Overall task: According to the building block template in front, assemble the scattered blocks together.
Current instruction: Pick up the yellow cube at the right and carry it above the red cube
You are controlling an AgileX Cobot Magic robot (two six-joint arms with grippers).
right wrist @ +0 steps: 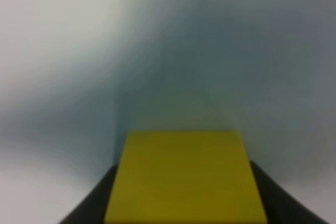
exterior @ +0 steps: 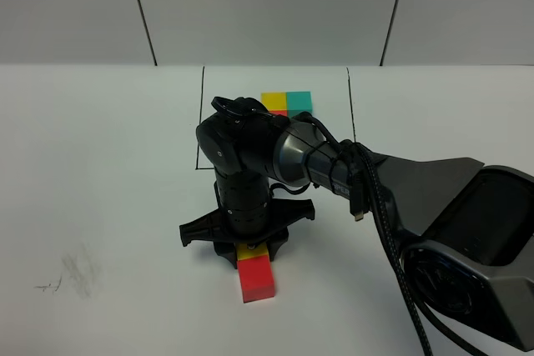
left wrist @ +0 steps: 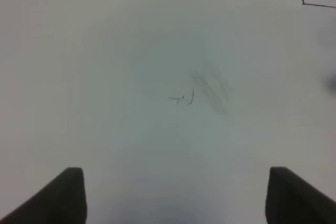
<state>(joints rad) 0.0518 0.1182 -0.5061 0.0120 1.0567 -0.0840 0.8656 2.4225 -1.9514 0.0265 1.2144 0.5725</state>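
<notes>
The template is a yellow cube (exterior: 274,102), a teal cube (exterior: 299,101) and a sliver of red cube (exterior: 280,112) inside a thin black outline (exterior: 202,118) at the back, partly hidden by my right arm. My right gripper (exterior: 247,247) points down at the table middle. It is shut on a loose yellow block (exterior: 248,252), which fills the right wrist view (right wrist: 184,177) between dark fingers (right wrist: 97,205). A loose red block (exterior: 256,279) lies touching the yellow one on its near side. The loose teal block is hidden. My left gripper (left wrist: 176,198) is open and empty above bare table.
A faint pencil smudge (exterior: 71,277) marks the white table at the front left and also shows in the left wrist view (left wrist: 210,90). My right arm's body and cables (exterior: 392,206) fill the right side. A corner of the outline (left wrist: 303,3) shows.
</notes>
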